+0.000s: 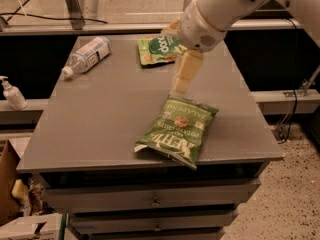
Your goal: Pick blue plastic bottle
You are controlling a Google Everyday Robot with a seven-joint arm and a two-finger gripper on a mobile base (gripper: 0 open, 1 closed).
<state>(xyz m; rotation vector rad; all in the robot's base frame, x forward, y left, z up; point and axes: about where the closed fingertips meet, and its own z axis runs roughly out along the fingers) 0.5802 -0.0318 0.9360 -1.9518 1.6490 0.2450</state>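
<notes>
One blue plastic bottle (86, 56) lies on its side in the upper left of the frame, on the far left corner of the grey surface (100, 124). Its white cap points toward the lower left, close to the left edge, and its pale label faces up. Nothing touches it. To its right, near the far edge of the surface, lies a small green snack bag (156, 50), well apart from the bottle and partly covered from view by the white arm (225, 4) that comes in from the upper right of the frame. The tool (182, 79) hangs from the end of that arm at the upper middle of the frame, a cream-coloured piece pointing down over the surface, between the small bag and a larger green chip bag (179, 130). It is well to the right of the bottle and grasps nothing that shows; it is open. The larger bag lies flat and askew at the middle of the frame, its lower corner reaching the front edge of the surface. Grey drawers (155, 200) sit under the surface. At the left edge of the frame a small white pump bottle (12, 93) stands upright on a ledge beside the surface. Speckled floor (285, 209) shows at the lower right.
</notes>
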